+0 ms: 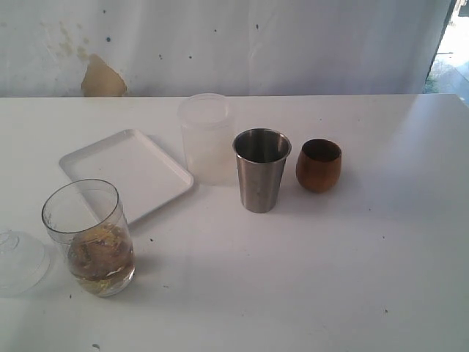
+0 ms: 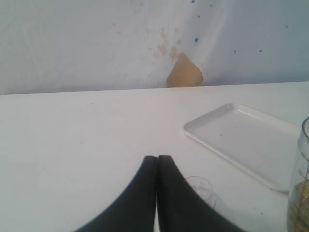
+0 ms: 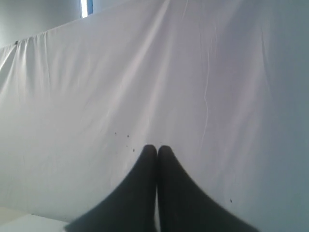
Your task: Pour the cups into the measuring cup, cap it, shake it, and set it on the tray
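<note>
The clear measuring cup (image 1: 89, 236) stands at the front left of the table with brownish contents in its base; its edge shows in the left wrist view (image 2: 299, 193). A clear lid (image 1: 18, 260) lies just left of it, also seen behind the left fingers (image 2: 203, 188). The white tray (image 1: 126, 170) (image 2: 246, 140) lies behind the measuring cup. The steel tumbler (image 1: 261, 170) stands mid-table with the brown wooden cup (image 1: 319, 166) to its right. My left gripper (image 2: 157, 157) is shut and holds nothing, well above the table. My right gripper (image 3: 157, 147) is shut and empty, facing the white backdrop. Neither gripper appears in the exterior view.
A frosted whitish plastic cylinder (image 1: 206, 138) stands behind the steel tumbler, beside the tray's far corner. A white cloth backdrop (image 1: 234, 44) with a tan patch (image 1: 101, 78) hangs behind the table's far edge.
</note>
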Tool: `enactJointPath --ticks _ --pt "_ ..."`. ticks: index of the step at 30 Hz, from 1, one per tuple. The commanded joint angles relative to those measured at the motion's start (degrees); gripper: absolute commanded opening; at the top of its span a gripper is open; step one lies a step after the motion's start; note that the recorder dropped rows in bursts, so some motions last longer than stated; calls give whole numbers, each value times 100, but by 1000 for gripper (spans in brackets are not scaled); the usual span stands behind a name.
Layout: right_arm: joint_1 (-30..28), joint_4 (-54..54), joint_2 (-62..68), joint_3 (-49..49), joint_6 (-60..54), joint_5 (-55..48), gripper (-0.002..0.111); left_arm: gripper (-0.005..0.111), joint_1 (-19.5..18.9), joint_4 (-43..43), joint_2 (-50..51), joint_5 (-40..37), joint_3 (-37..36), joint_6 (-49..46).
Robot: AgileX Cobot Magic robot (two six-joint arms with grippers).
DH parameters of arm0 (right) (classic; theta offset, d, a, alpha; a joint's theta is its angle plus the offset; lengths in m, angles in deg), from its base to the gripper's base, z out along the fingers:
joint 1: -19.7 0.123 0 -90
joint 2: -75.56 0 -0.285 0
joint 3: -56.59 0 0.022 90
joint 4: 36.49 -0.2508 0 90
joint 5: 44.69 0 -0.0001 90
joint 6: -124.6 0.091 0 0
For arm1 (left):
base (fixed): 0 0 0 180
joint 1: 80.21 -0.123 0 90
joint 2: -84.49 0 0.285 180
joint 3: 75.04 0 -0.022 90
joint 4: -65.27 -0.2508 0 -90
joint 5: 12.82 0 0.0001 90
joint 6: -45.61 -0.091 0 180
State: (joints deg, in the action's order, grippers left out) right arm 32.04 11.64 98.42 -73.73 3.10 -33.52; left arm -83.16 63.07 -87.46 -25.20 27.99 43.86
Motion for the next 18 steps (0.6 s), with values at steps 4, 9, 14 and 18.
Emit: enactJointPath --ticks 4,9,14,18 --pt "-31 -1785 -730 649 -1045 -1187 0 1 29 -1 -26 68 -25 20" --pt "-44 -2848 -1507 1267 -4067 -1328 0 1 29 -1 -26 68 -25 20" --pt "-501 -3805 -1507 1936 -5734 -969 0 1 29 -1 -26 68 -25 20" --pt "-1364 -3971 -1507 2351 -5744 -755 0 1 29 -1 -26 68 -25 20"
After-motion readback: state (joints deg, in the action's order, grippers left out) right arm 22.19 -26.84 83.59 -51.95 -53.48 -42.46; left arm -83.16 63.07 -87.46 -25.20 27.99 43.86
